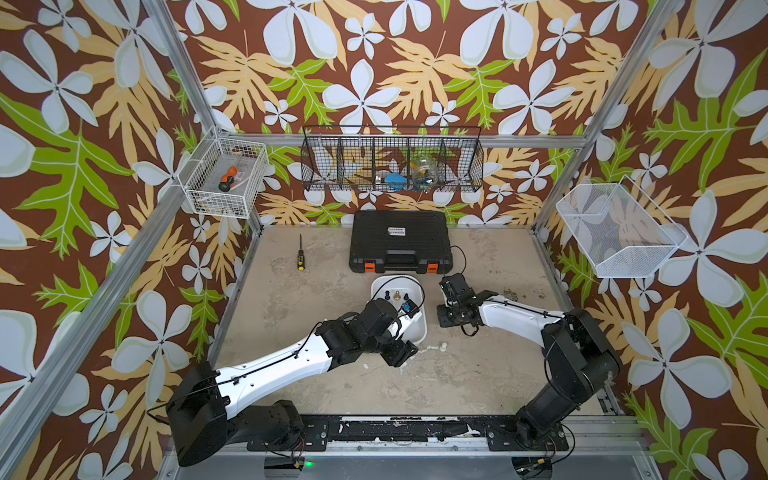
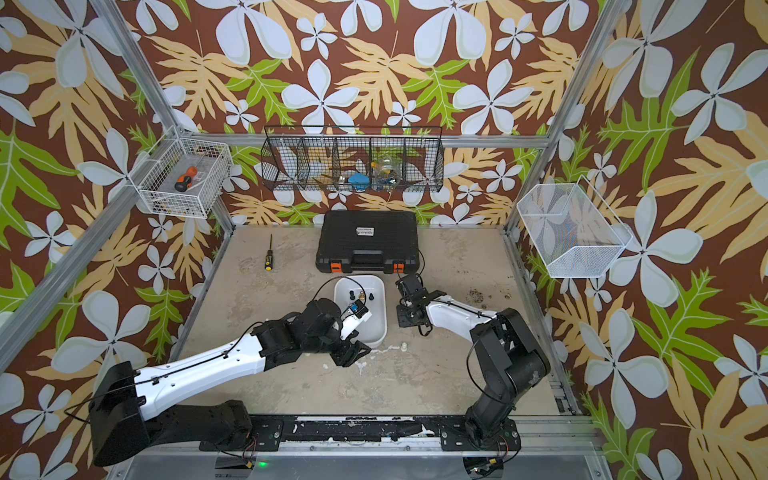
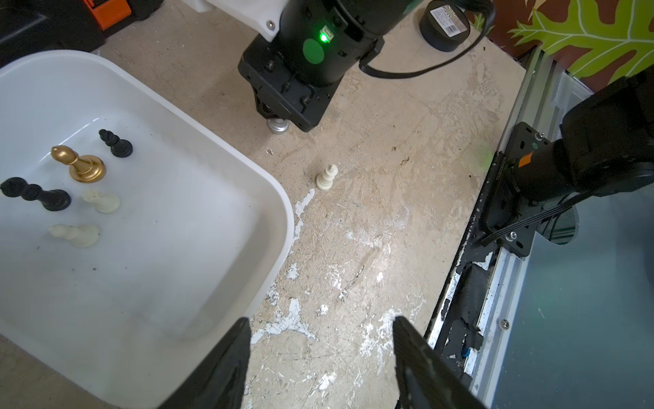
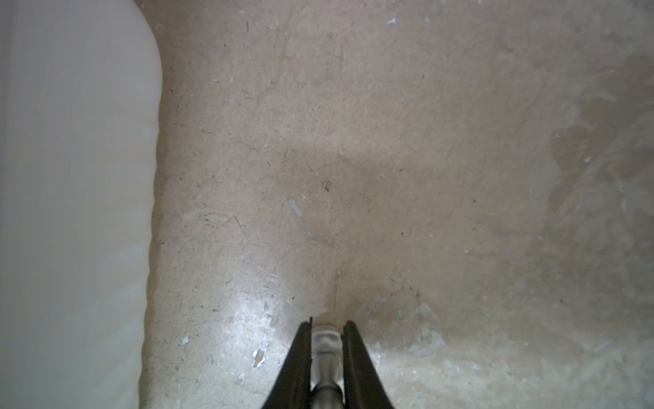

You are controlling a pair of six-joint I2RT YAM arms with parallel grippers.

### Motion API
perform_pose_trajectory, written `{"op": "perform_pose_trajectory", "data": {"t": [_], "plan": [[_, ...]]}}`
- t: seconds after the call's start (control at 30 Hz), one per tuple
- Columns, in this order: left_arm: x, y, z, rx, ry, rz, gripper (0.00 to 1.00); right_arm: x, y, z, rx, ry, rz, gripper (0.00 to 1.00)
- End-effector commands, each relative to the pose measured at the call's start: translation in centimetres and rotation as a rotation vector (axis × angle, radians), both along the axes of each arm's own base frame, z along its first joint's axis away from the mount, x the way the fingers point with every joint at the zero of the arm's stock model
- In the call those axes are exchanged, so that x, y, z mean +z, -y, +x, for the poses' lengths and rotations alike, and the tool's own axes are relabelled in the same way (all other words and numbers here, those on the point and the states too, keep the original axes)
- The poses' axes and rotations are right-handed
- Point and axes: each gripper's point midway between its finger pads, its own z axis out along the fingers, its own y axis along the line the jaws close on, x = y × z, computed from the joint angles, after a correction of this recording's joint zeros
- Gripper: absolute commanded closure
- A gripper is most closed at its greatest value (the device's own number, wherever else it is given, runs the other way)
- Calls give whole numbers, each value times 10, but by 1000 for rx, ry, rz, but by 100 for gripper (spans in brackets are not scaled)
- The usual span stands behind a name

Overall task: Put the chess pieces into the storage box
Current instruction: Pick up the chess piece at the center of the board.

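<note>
The white storage box [image 3: 283,212] holds several chess pieces: a gold one [image 3: 79,164], two black ones [image 3: 115,143] and two cream ones [image 3: 102,202]. In both top views my left arm partly covers the box [image 1: 417,328]. A cream chess piece [image 3: 326,179] stands on the table just off the box's near corner [image 1: 444,345]. My right gripper [image 4: 327,324] points down beside the box's right wall [image 4: 70,212], shut on a silver chess piece [image 4: 326,341] whose base [image 3: 278,126] is at the table. My left gripper [image 3: 320,325] is open and empty, near the box's front corner.
A black toolcase with orange latches [image 1: 399,241] lies behind the box, and a yellow-handled screwdriver [image 1: 300,259] at the back left. Wire baskets hang on the walls [image 1: 226,178] [image 1: 619,232]. A black round puck [image 3: 444,24] sits by the right edge. The metal front rail [image 1: 395,432] runs along the near side.
</note>
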Motion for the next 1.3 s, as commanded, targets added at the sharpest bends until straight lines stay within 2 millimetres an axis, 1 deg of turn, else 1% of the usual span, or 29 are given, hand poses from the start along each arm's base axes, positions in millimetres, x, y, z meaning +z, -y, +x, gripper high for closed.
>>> {"op": "perform_pose_trajectory", "data": {"t": [0.0,0.3,0.57,0.7,0.83,0.9,1.0,1.07,1.17,1.27], "plan": [[1,0,0,-8,9,3,34,1,1,3,-3,12,-7,82],[3,2,0,-11,8,-4,34,8,0,3,-3,23,-2,89],[9,3,2,-2,16,-23,34,21,-1,4,0,46,0,90],[14,2,4,16,26,-34,34,33,-7,5,14,69,5,90],[25,1,9,46,55,-66,35,57,-21,7,40,116,28,90],[31,-3,14,73,76,-85,35,71,-28,10,54,142,40,90],[40,-15,26,133,75,-132,38,90,-42,13,75,180,52,90],[43,-29,40,200,67,-160,38,100,-54,16,100,200,67,90],[41,-49,61,300,59,-159,38,107,-77,18,153,213,74,90],[38,-56,67,322,42,-157,39,105,-99,21,201,209,77,90]]}}
